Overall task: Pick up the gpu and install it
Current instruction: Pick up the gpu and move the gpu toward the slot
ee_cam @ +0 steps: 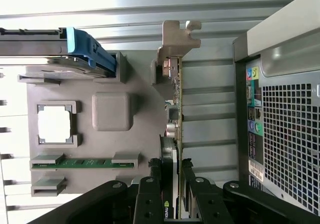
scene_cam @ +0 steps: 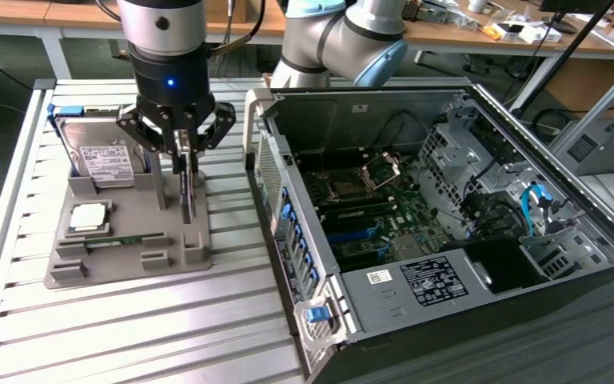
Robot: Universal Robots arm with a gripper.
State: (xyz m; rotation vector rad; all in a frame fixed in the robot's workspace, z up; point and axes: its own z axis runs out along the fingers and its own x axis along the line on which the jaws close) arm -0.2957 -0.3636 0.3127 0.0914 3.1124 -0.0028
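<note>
The gpu (scene_cam: 188, 200) is a thin black card standing on edge at the grey holder's (scene_cam: 125, 268) side nearest the computer. My gripper (scene_cam: 185, 170) comes straight down on its top edge, shut on it, one finger on each face. In the wrist view the gpu (ee_cam: 174, 108) runs edge-on away from my gripper (ee_cam: 172, 181), with its silver bracket (ee_cam: 176, 33) at the far end. The black fingers (ee_cam: 150, 194) press on both sides of the card. Whether its lower edge still rests in the holder I cannot tell.
The holder also carries a silver hard drive (scene_cam: 105, 160) in a blue caddy (ee_cam: 90, 53), a processor (scene_cam: 86, 216) and a green memory stick (scene_cam: 115, 240). The open computer case (scene_cam: 446, 208) lies at the exterior view's right, its rear panel (ee_cam: 290, 134) close beside the card. A slatted metal table (scene_cam: 125, 336) is underneath.
</note>
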